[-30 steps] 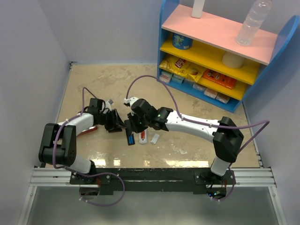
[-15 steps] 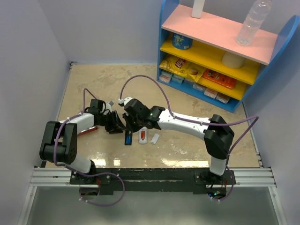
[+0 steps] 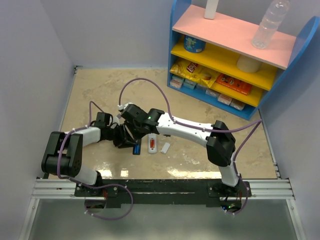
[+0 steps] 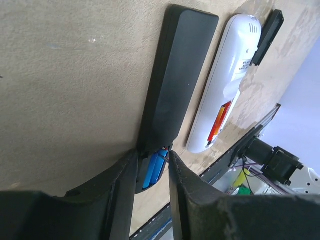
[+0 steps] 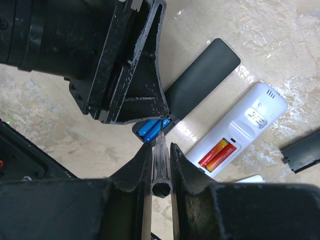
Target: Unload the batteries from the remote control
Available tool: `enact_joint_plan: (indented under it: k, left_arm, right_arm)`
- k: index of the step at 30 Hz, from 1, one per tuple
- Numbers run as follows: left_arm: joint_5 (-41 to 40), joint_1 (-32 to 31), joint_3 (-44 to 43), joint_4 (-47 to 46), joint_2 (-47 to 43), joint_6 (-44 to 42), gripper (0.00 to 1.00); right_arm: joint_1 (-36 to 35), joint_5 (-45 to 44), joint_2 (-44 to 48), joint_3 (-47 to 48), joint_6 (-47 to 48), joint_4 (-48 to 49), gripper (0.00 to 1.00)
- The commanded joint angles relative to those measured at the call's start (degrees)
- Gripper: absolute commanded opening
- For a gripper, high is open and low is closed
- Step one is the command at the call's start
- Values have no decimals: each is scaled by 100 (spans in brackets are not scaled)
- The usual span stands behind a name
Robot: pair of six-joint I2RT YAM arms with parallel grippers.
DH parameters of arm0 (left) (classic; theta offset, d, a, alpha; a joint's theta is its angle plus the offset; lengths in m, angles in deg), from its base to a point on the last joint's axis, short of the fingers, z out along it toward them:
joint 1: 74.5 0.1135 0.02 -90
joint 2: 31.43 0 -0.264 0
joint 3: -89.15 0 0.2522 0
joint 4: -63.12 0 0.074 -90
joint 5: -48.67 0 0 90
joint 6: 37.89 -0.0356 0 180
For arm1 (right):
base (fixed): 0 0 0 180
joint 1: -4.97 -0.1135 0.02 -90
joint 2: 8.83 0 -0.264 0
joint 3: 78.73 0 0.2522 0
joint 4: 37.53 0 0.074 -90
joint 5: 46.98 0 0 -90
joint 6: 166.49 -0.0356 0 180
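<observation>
Currently, prying step on black remote [image 4: 175, 85], flat on table [image 3: 100, 90], just left of white remote [image 4: 227, 80]; 2 blue batteries [image 4: 154, 172] seated in its open near-end bay; left gripper [image 4: 152, 160] jaws astride that end, at its edges, clamped or not, cannot tell; right gripper [image 5: 160, 149] pinched on clear stick [image 5: 161, 167], tip at blue pair; 2 orange-red batteries [image 4: 219, 120] sit in white remote. Next: lever tip under 1 cell, lift gently, remote braced.

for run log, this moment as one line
left hand: astride black remote | right hand: holds clear tool, tip at blue batteries | white remote: loaded
</observation>
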Motion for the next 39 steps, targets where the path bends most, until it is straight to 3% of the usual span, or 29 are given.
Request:
enact_joint_plan:
  k: [1,4,11,15,19,39]
  left_arm:
    - [40,-134,283,-351,-98,241,35]
    - [-4,-134,335,-368,-186,311,33]
    - [-320,-125,284,-158,-669,435,31]
    - [-1328,-90,-278,483,-678,49,36]
    - [-1700,-81,-674,765,-661,-40,38]
    - [-725,-90,-34,-244,-37,232,37]
  right_arm:
    - [-71,-392,-417,374,-77,-420,0]
    - [-150,-383,-514,322,-156,-394,0]
    - [-168,-322,-128,-977,-533,414,0]
    - [-168,-348,-66,-1216,-622,538,0]
    - [-168,-401,4,-1392,-683,678,0]
    - [-10,-805,1059,-3044,-762,1953,0]
